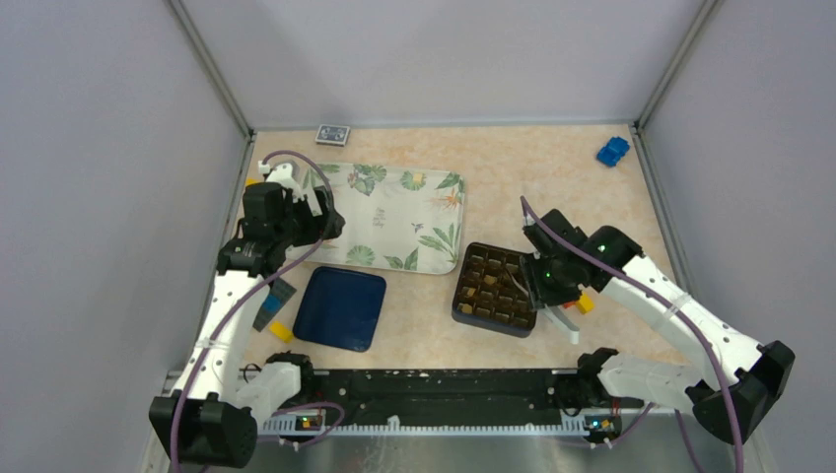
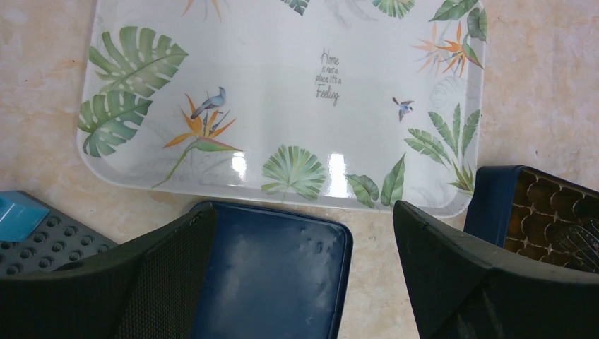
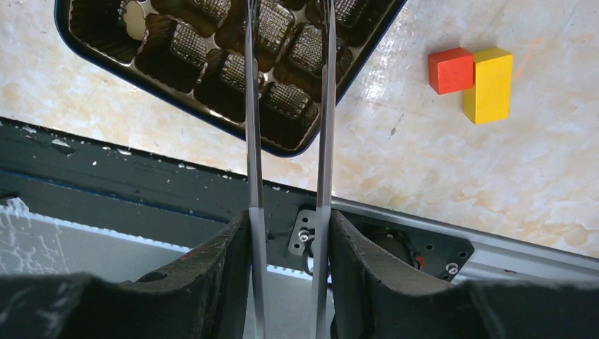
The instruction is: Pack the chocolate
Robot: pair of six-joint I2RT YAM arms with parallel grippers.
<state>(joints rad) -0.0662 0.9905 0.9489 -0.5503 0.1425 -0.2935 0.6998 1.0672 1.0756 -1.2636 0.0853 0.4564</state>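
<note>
We see the dark gridded box on the table, at 4 o'clock from the floral tray. The chocolate is in the box. A few tan pieces sit in single cells, mostly on the box's 9 o'clock half in the top view. The darker cells show a ribbed texture, and we cannot tell whether those are filled. The right gripper hangs over the box's 3 o'clock edge, clamped on thin metal tweezers. The two blades run parallel with a gap between them and reach over the cells. Their tips are cut off in the wrist view, so we cannot tell if they hold a piece. The left gripper is spread wide with nothing between its fingers. It is over the tray's 9 o'clock end. A dark blue lid lies flat at 7 o'clock from the tray, near it but not touching. A red block and a yellow block touch each other at 3 o'clock from the box. A small blue toy is in the far 1 o'clock corner.
</note>
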